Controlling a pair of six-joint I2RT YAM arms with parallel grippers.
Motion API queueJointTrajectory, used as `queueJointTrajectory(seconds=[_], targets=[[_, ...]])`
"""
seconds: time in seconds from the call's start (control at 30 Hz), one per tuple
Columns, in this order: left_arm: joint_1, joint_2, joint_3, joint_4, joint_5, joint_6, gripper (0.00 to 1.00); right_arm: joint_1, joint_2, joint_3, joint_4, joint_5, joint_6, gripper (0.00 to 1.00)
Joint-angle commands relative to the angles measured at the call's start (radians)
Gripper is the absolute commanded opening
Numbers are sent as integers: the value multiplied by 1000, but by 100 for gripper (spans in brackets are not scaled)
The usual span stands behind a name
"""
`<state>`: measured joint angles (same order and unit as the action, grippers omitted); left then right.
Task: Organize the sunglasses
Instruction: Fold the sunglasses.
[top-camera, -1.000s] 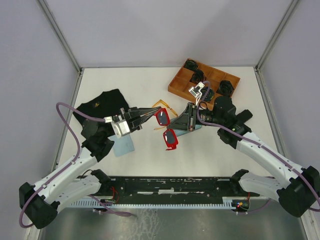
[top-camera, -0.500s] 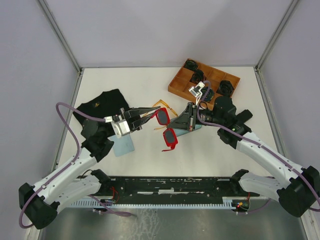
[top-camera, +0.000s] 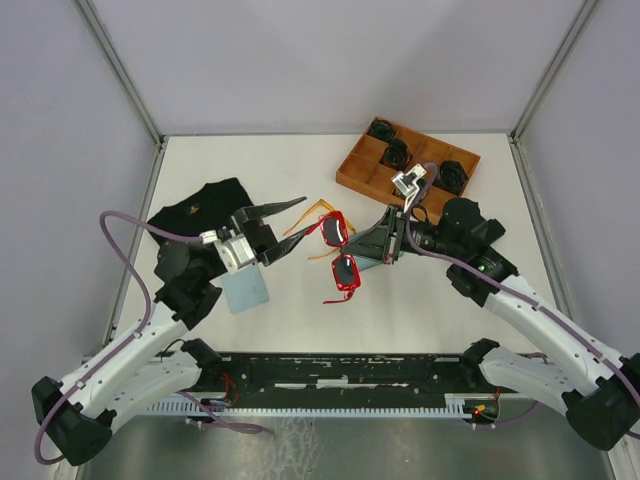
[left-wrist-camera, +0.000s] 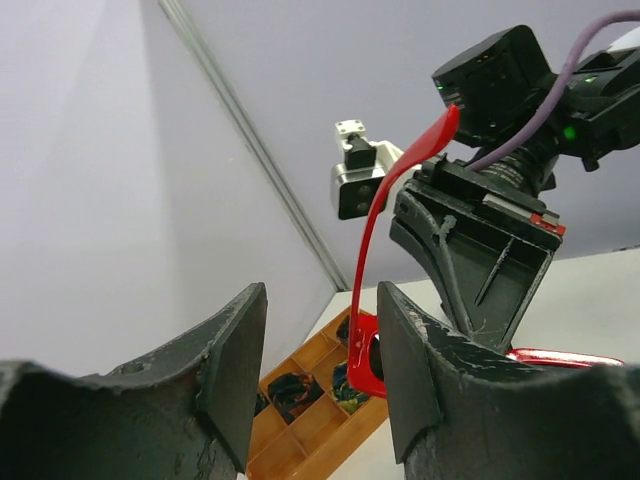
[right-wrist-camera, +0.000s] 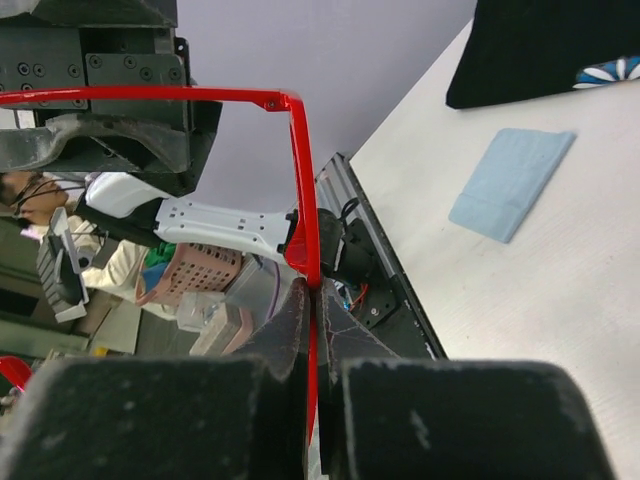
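The red sunglasses (top-camera: 345, 270) have a thin, bright red plastic frame and dark lenses. They hang above the middle of the table (top-camera: 300, 160), clear of its surface. The frame stands roughly on end, one lens nearer the far wall and the other nearer the arms' bases.

The right gripper (top-camera: 362, 248) is clamped on them. In the right wrist view the front frame, seen edge-on, runs straight into the pinched fingers, and a temple turns off at the hinge above them.

The left gripper (top-camera: 298, 212) has its jaws spread and grips nothing. It hovers just to the left of the glasses. In its own view one temple rises between the two dark fingers (left-wrist-camera: 230, 370) without touching either.

The orange-yellow pair (top-camera: 318, 207) shows only as thin translucent strokes beside the upper red lens. The rest is covered by the red frame and the left fingers, so it probably lies on the table, though the view does not settle that.

A light blue cloth (top-camera: 247, 291) lies flat near the left arm, with a black pouch (top-camera: 205, 210) behind it. The wooden tray (top-camera: 362, 172) at the far right holds dark items too small to identify.
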<state>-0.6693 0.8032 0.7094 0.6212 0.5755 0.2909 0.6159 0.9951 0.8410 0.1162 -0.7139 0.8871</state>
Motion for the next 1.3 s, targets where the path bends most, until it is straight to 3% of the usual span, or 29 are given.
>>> queueJointTrajectory(seconds=[0.0,0.13,0.3,0.43,0.6,0.8,0.97,1.1,1.27], targets=[[-1,-72,-10,-19,-122,-67,56,4,-93,19,-91,160,-51,0],[-1,-101,-11,-139,-400,-286,64,5,-173,27,-268,380,-117,0],[-1,-127,-13,-373,-634,-509,70,4,-279,-19,-396,653,-173,0],[-1,-120,5,-606,-736,-657,71,4,-295,-18,-566,875,-184,0],[0,-44,49,-954,-833,-834,73,3,-199,48,-828,1148,-114,0],[1,62,25,-1156,-829,-903,80,3,-116,59,-903,1210,-81,0],[0,51,32,-1211,-889,-995,85,3,-162,-10,-822,1281,-118,0],[0,-20,-15,-1106,-782,-953,99,2,-198,-51,-810,1342,-110,0],[-3,-44,-84,-961,-697,-952,96,3,-219,-34,-819,1354,-98,0]])
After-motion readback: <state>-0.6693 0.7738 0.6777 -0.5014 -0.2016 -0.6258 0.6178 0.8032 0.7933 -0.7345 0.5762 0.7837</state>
